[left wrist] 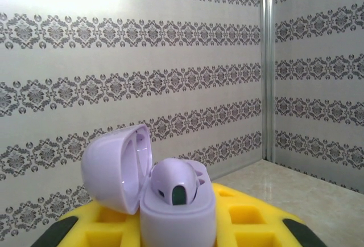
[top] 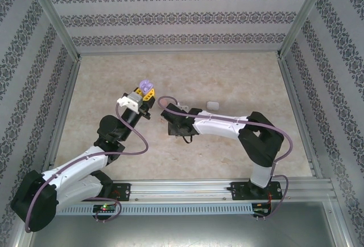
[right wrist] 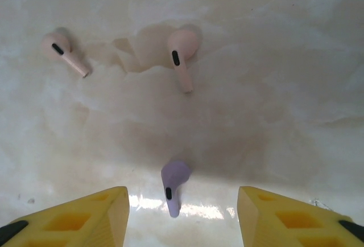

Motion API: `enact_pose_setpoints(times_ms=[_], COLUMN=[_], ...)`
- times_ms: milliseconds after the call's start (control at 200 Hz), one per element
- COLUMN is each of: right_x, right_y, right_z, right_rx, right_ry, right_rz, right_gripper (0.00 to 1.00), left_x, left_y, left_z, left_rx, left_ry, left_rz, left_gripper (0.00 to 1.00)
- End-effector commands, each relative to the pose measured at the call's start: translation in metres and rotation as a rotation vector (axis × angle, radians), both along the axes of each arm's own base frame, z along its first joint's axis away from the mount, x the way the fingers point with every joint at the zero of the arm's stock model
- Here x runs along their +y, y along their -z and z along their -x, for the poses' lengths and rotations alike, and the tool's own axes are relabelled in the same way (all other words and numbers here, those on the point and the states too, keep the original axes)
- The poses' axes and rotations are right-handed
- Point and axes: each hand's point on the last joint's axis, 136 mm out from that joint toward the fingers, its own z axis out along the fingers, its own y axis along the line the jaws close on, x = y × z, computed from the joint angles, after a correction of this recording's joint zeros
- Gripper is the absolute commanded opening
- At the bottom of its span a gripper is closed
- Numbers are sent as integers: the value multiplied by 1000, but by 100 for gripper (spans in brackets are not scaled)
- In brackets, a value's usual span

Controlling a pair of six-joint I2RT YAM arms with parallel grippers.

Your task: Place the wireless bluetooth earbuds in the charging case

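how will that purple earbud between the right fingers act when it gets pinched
The purple earbud looks small and glossy, so it is probably light and may slip from the fingers. Its rounded head and thin stem suggest it could pivot on the smooth table if nudged.

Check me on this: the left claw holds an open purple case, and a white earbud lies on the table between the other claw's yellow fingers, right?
One slip: the earbud between the yellow fingers of the right gripper is purple, not white, as the right wrist view shows. The left gripper does hold the open purple case.
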Motion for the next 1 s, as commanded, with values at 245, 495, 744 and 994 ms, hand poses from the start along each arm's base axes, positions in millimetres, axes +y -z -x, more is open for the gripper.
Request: enact_pose_setpoints(times_ms=[245, 495, 744, 994], right_x=[2, 5, 4, 4], right_y=[23, 34, 38, 41], right_z=[4, 4, 1, -2], right_rx=[45, 62, 60, 52], right_ry=[67, 65, 73, 75], right_rz=[129, 163, 189, 198], right_gripper=[48, 44, 40, 37], left_x=[25, 30, 31, 31], left_y=[-27, -27, -27, -27], left_z=[9, 10, 12, 11], left_rx=[-95, -107, -107, -105], left_ry=[-55, -64, -58, -55], left_rz=[102, 112, 116, 119], left_gripper=[0, 0, 0, 0])
